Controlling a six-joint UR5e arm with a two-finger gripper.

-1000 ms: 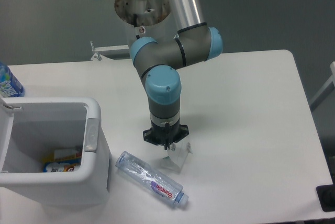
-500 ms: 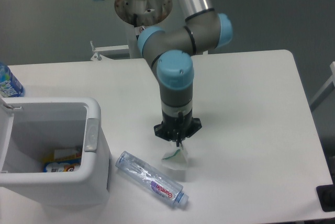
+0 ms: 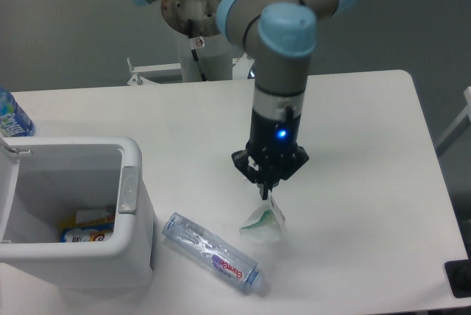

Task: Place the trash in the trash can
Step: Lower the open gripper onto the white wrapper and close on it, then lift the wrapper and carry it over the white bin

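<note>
My gripper [image 3: 267, 193] points down over the middle of the table and is shut on the top edge of the small white paper carton [image 3: 263, 223], which hangs tilted below it, well above the tabletop. The clear plastic bottle [image 3: 213, 252] with a pink-red label and pale blue cap lies on its side on the table, just left of and below the carton. The white trash can [image 3: 131, 186] stands open at the front left, its grey latch on the right rim. The gripper is well right of the can.
Orange and yellow wrappers [image 3: 85, 227] lie in the can's bottom. A bottle with a blue label [image 3: 12, 115] stands at the table's far left edge. The arm's base mount [image 3: 193, 6] is behind the table. A dark object [image 3: 459, 278] sits at the front right corner.
The gripper has moved right and up with the carton pinched in it, and the carton has come up off the table. The bottle has not moved.
</note>
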